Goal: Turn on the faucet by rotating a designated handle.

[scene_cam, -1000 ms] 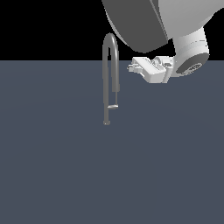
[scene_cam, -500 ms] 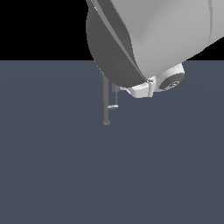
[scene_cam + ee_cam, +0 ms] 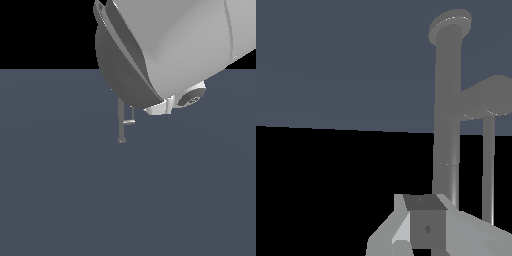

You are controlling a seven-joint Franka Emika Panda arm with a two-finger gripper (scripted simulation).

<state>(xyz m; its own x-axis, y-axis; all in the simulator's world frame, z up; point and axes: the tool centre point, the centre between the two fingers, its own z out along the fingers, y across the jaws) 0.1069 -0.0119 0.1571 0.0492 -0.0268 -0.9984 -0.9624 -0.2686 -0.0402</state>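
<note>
Arm (image 3: 170,45) fills the exterior view's top, hiding faucet (image 3: 121,120) arch; stem foot stands on surface (image 3: 75,190). Handle (image 3: 129,121) juts toward 3 o'clock off stem. Pincer (image 3: 426,230) close alongside, prob. lining up a push; jaw state can't tell.

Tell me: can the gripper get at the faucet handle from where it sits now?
Probably yes. In the wrist view the gripper sits close beside the faucet stem, and nothing stands between it and the handle. In the exterior view the arm hides the fingers, so contact is unclear.
</note>
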